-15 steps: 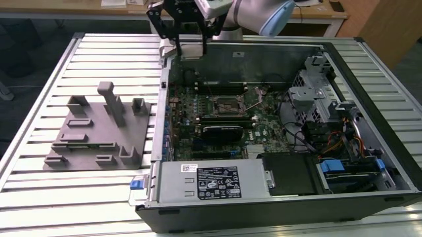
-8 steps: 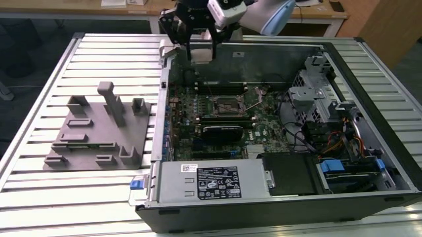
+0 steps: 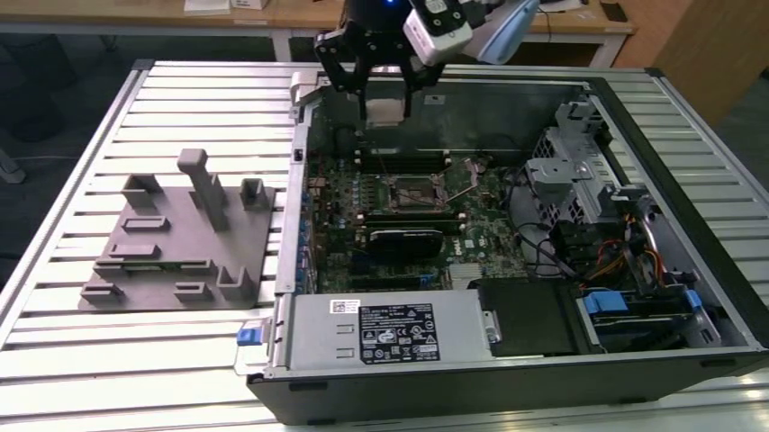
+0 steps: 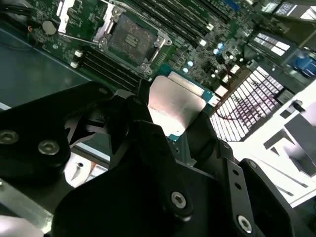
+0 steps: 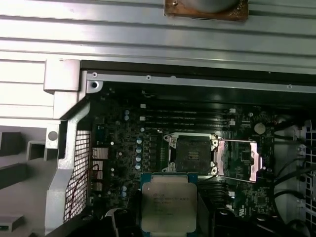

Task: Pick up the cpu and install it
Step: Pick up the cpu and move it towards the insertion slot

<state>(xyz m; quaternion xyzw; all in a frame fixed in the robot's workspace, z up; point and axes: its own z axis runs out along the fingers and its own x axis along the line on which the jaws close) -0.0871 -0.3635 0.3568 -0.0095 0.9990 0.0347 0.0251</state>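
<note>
Clamping one cpu point(image 5: 169, 202) between its fingers, the single hand point(image 3: 384, 115) hangs near one open socket point(image 5: 190, 154); the exterior view adds one grey fixture point(image 3: 180, 243) on the worktop point(image 3: 72, 360).

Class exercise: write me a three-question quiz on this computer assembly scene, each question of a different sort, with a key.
1. True or false: the cpu already sits in the socket.
2. What does the claw grip? A) a memory stick B) the cpu C) nothing
3. Fill in: the socket's hinged cover plate stands ___.
Key: 1 false; 2 B; 3 open.
</note>
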